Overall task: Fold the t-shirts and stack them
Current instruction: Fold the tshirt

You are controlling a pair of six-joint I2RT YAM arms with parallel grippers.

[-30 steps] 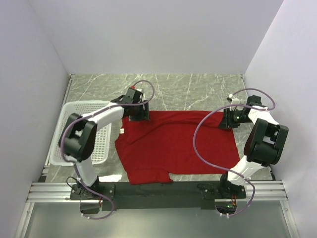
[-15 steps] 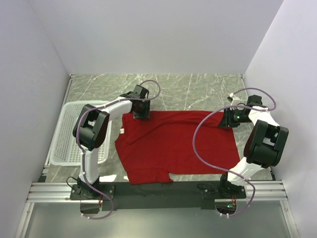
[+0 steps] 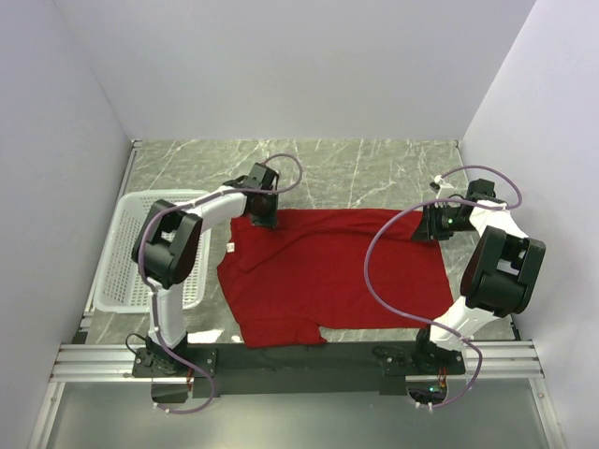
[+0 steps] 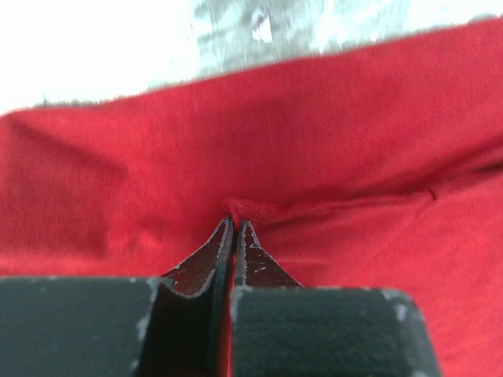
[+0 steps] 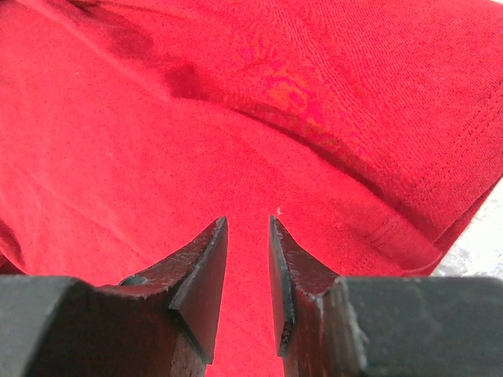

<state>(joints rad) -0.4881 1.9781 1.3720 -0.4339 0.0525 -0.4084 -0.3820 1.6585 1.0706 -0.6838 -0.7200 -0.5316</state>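
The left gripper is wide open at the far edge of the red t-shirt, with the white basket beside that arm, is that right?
Not quite: the left gripper is shut, pinching a small ridge of the red t-shirt, as the left wrist view shows. It is at the shirt's far edge, and the white basket does sit beside that arm.
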